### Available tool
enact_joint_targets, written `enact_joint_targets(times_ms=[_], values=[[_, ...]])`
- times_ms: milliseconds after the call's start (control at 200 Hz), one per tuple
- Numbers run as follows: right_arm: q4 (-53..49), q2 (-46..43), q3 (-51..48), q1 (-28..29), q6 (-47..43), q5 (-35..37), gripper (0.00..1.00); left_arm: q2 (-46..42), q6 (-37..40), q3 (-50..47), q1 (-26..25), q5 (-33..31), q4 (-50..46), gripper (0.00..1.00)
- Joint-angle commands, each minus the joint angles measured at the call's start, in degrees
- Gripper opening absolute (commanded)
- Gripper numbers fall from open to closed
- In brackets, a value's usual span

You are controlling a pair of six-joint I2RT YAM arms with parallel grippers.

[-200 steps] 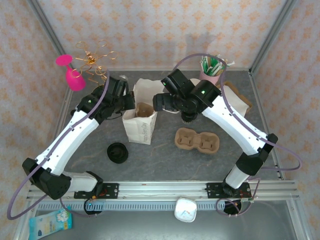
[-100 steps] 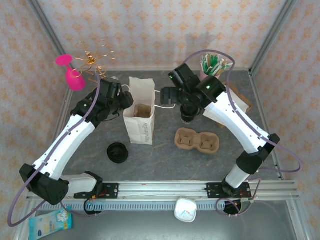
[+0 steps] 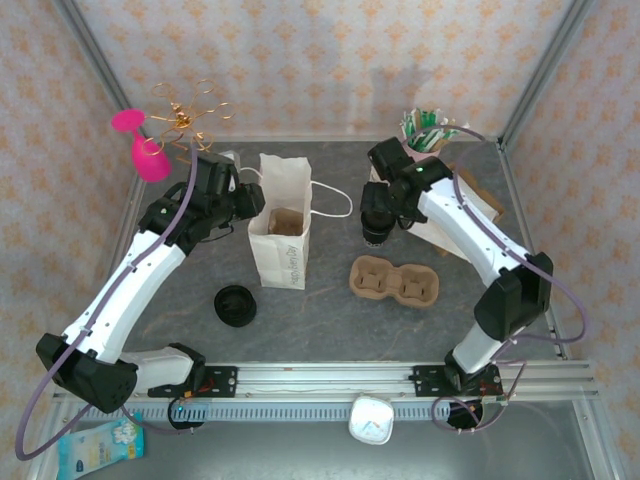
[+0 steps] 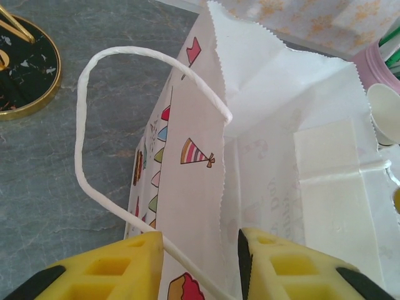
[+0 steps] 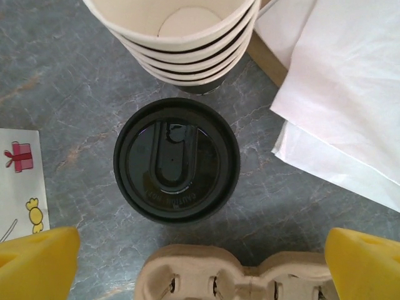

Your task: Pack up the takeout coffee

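The takeout coffee (image 5: 177, 160), a dark cup with a round black lid, stands on the grey table straight below my right gripper (image 5: 201, 262). That gripper is open wide, its yellow fingertips (image 5: 37, 262) at either side and clear of the cup. From above, the coffee (image 3: 377, 237) shows under the right gripper (image 3: 374, 212), right of the white paper bag (image 3: 280, 240). The bag stands upright with its mouth open. My left gripper (image 4: 201, 265) straddles the bag's (image 4: 200, 125) left wall and cord handle, with a gap between its fingers.
A stack of lidless cups (image 5: 172, 37) stands just behind the coffee, with white napkins (image 5: 337, 94) to its right. A brown cup carrier (image 3: 394, 281) lies in front. A loose black lid (image 3: 235, 305) lies front left. A pink straw cup (image 3: 425, 140), pink glass (image 3: 140, 150) and gold stand (image 3: 185, 115) line the back.
My right arm has swung right, away from the bag, and now hangs over the coffee. The bag has gone from tilted to upright, its right handle lying out to the side.
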Motion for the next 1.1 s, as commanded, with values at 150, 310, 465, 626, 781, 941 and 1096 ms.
enact_joint_targets(times_ms=[150,310,465,626,781,941,1096], values=[[5.72,5.73,0.08,-0.96,-1.3,-2.12,0.98,-1.04,3.25,1.99,0.78,-0.61,-2.78,0.45],[5.76,7.55,-1.02,-1.68,-1.47,-2.24,0.91,-0.82,3.4,1.82,0.81,-1.82,-3.52,0.45],[5.83,8.44,-2.16,-1.68,-2.14,-3.6,0.84,-0.43,3.27,1.6,0.85,-1.17,-2.76,0.46],[5.91,9.54,-2.05,-1.68,-2.83,-3.35,0.81,0.2,3.25,0.77,0.97,-1.37,-2.24,0.46],[5.74,10.59,-1.66,-1.66,-3.84,-4.26,0.81,0.38,3.25,0.68,1.04,-1.24,-1.95,0.46],[4.19,11.87,-0.74,-1.59,-4.32,-2.82,0.8,0.61,3.3,0.68,1.09,-1.21,-1.86,0.46],[3.88,12.46,-0.19,-1.23,-4.78,-1.65,0.8,0.69,3.38,0.42,1.19,-1.37,-1.95,0.46]])
